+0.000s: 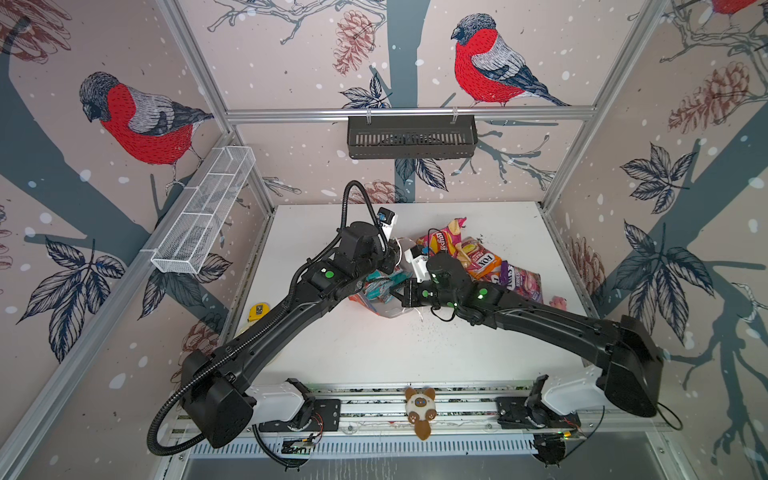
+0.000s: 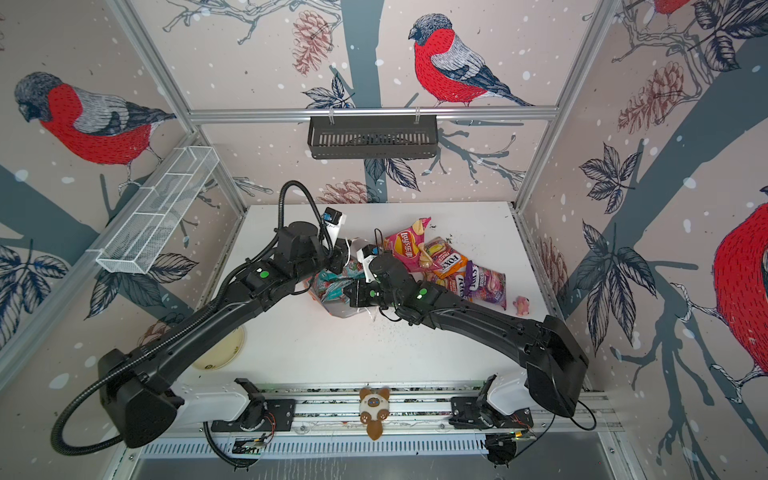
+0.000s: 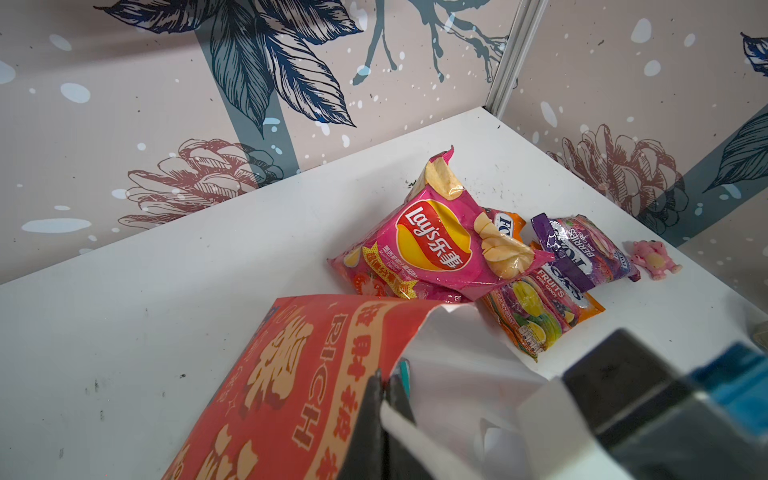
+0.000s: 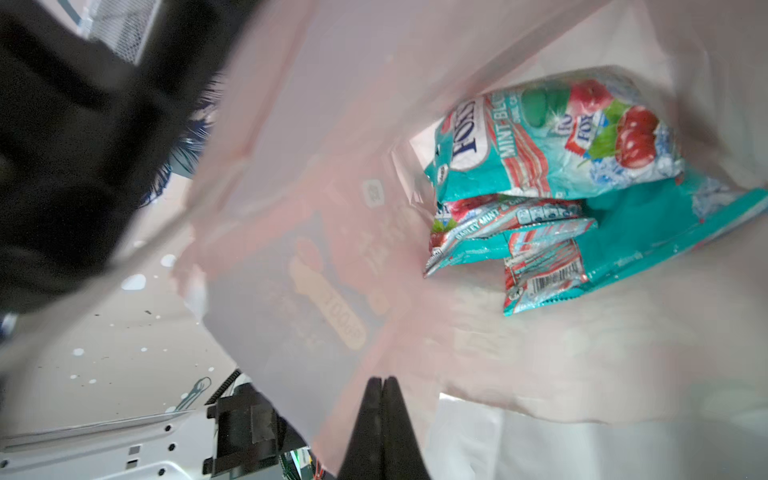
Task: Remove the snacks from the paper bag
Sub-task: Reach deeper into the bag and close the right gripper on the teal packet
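- Two closed grippers, only the left on paper. The left gripper [image 3: 384,392] is clamped on the rim of the tall red paper gift bag [image 3: 291,374], with white lining beside its jaws. The right gripper [image 4: 383,384] is closed too, but on nothing, at the bag's open mouth.
- Thin paper pinched at one place could tear or slip free if the left gripper pulls on it, and the mouth would then sag.
- Just beyond the right gripper's tips, inside the bag, several glossy teal FOX'S candy packets [image 4: 552,145] lie stacked, none of them held. With the right gripper free, reaching in looks likely, and the packets could jam in a fold.
- Past the left gripper, on the white table [image 3: 166,291], a pink Lay's chip bag [image 3: 432,245] overlaps an orange packet [image 3: 536,316] and a purple packet [image 3: 582,249]. Anything spilling out may land on them.
- The left arm [image 1: 266,332] and right arm [image 1: 540,318] both reach forward and bend inward. Their wrists nearly meet over the bag, so they could collide.
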`<state>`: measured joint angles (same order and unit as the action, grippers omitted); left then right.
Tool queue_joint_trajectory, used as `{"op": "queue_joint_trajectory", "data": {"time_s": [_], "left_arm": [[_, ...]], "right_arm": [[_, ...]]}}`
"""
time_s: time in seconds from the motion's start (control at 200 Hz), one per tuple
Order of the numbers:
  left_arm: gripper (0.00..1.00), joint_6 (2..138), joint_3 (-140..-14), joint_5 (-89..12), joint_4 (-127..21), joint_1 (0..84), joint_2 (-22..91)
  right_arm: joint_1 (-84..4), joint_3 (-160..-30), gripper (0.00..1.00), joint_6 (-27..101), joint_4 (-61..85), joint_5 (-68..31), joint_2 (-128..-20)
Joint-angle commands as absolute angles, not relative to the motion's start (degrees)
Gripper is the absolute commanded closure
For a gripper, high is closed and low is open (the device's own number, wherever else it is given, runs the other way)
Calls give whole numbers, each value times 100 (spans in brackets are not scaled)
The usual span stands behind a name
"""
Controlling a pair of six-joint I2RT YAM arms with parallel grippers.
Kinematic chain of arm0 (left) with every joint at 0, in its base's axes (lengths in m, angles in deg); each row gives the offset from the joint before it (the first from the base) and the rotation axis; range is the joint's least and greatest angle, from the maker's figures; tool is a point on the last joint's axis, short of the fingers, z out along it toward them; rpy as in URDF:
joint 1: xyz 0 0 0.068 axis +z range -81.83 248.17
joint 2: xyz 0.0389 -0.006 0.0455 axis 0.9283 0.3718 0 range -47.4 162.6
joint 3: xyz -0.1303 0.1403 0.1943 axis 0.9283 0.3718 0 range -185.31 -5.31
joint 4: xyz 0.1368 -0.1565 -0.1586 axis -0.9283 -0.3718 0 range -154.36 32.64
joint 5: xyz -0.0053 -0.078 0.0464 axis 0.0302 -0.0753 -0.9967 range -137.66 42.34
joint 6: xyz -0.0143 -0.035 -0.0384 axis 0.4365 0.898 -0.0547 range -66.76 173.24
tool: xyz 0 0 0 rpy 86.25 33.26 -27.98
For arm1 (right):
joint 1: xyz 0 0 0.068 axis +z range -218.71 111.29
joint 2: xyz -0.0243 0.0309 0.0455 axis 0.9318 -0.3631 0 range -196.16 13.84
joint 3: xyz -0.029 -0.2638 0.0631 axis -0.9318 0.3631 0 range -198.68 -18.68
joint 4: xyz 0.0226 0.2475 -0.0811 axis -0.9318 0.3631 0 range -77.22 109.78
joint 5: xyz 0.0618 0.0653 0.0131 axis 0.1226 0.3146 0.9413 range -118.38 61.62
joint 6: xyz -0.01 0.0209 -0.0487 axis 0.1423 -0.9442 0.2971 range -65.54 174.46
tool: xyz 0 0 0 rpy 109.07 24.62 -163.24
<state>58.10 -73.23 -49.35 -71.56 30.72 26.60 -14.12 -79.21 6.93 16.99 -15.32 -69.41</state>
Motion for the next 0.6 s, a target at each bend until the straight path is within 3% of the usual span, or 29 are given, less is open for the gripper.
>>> {"op": "queue_joint_trajectory", "data": {"time_s": [0.0,0.1,0.315,0.595], "left_arm": [[100,5894,-7391,-5020,-6835,3069,2660],[100,5895,-7369,-5047,-6832,3069,2620],[100,5872,-7416,-5038,-6908,3065,2600],[100,5809,-7509,-4951,-7013,3064,2678]], "right_arm": [[-1414,-8071,95,1043,2036,-1524,-7186],[-1429,-8410,93,1367,2319,-1624,-7560],[-1342,-8973,73,2212,2481,-2107,-8214],[-1246,-8835,66,2991,1891,-2760,-8497]]}}
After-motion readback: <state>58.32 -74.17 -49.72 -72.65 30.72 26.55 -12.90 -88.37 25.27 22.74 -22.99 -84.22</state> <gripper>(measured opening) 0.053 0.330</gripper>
